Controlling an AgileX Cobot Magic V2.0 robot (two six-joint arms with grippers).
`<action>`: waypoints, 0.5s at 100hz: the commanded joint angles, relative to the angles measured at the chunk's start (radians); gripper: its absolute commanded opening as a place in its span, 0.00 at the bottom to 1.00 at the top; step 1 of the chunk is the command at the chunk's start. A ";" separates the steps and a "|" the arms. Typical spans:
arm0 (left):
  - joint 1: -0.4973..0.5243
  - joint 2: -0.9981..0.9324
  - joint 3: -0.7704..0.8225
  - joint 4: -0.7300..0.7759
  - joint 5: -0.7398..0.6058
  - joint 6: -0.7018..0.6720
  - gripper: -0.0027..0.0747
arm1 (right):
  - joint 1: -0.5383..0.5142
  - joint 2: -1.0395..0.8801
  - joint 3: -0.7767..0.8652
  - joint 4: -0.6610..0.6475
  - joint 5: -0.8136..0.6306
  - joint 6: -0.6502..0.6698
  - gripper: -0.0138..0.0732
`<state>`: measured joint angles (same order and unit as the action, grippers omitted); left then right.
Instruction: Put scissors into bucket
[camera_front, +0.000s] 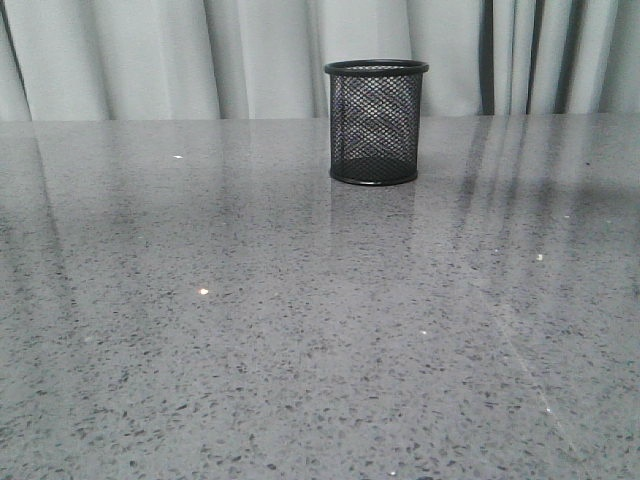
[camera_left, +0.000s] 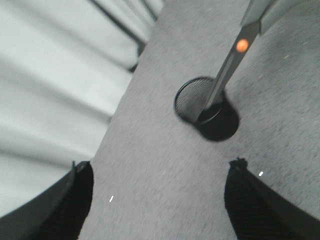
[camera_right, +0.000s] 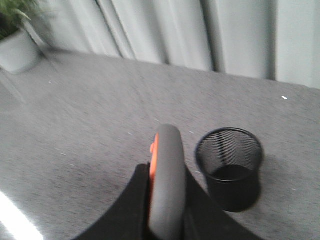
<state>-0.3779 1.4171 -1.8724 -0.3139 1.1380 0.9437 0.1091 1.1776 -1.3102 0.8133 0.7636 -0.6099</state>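
The bucket (camera_front: 376, 122), a black wire-mesh cup, stands upright at the far middle of the table and looks empty in the front view. Neither gripper nor the scissors shows in that view. In the right wrist view my right gripper (camera_right: 167, 202) is shut on the grey, orange-lined handle of the scissors (camera_right: 167, 180), held above the table with the bucket (camera_right: 230, 165) beside and below. In the left wrist view the dark blades of the scissors (camera_left: 234, 56), with the orange pivot dot, point down and overlap the bucket (camera_left: 192, 100). My left gripper (camera_left: 160, 200) is open and empty, above the table.
The grey speckled table (camera_front: 300, 330) runs back to pale curtains (camera_front: 150, 60). A potted plant (camera_right: 17, 50) stands off the table's far side in the right wrist view.
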 joint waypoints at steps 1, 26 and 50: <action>0.073 -0.053 -0.032 -0.046 -0.024 -0.018 0.70 | -0.007 0.066 -0.142 -0.109 0.013 0.089 0.11; 0.236 -0.079 -0.032 -0.139 0.009 -0.018 0.70 | -0.004 0.322 -0.504 -0.309 0.244 0.212 0.11; 0.280 -0.080 -0.032 -0.191 0.007 -0.018 0.70 | 0.031 0.501 -0.741 -0.416 0.394 0.247 0.11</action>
<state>-0.1036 1.3669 -1.8724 -0.4492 1.2014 0.9374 0.1262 1.6839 -1.9712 0.3959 1.1666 -0.3679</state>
